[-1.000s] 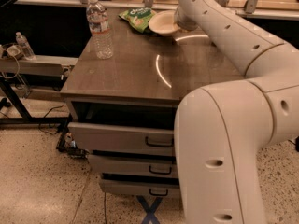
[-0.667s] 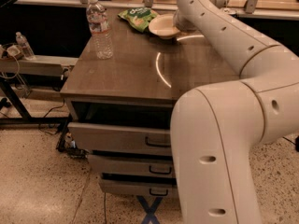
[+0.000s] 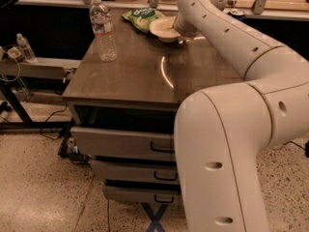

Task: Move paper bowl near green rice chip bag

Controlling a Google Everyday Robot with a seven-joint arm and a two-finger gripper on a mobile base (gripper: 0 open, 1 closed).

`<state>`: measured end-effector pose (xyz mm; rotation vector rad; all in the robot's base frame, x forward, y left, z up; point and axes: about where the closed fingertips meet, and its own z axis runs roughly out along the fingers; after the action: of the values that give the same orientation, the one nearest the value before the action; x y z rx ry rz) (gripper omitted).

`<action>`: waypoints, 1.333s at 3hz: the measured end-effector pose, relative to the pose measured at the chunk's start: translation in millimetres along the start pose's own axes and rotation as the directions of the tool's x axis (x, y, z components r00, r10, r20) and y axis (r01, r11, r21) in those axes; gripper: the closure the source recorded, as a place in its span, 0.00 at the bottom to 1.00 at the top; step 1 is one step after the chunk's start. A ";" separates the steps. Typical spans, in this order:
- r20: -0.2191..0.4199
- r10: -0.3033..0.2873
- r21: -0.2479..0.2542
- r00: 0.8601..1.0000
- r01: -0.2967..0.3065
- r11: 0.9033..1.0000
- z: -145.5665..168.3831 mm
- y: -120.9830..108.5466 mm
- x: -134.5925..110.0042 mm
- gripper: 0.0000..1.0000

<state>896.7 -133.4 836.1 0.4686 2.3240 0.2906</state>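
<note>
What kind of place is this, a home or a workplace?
Probably a workplace, such as a lab or a workshop. A drawer cabinet serves as the table, and loose cables lie on a speckled floor. The gripper is at the bowl, beside the green bag.

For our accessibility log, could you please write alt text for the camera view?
A robot arm reaches over a drawer table, its gripper at the rim of the paper bowl, which sits beside the green rice chip bag at the far edge. A water bottle stands left.

High behind arm (image 3: pixel 227 144) (near) — faces table (image 3: pixel 130 76); gripper (image 3: pixel 182 32) seemingly far end.
</note>
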 end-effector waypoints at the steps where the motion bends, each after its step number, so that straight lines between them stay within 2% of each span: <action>1: 0.000 0.000 0.000 1.000 0.000 1.000 -4.4 2.2 -3.8 0.00; 3: 0.000 0.000 0.000 1.000 0.000 1.000 -7.6 4.1 -6.5 0.00; 4: 0.000 0.000 0.000 1.000 0.000 1.000 -8.3 4.5 -7.2 0.16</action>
<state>896.6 -132.9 847.9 0.4687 2.3238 0.2907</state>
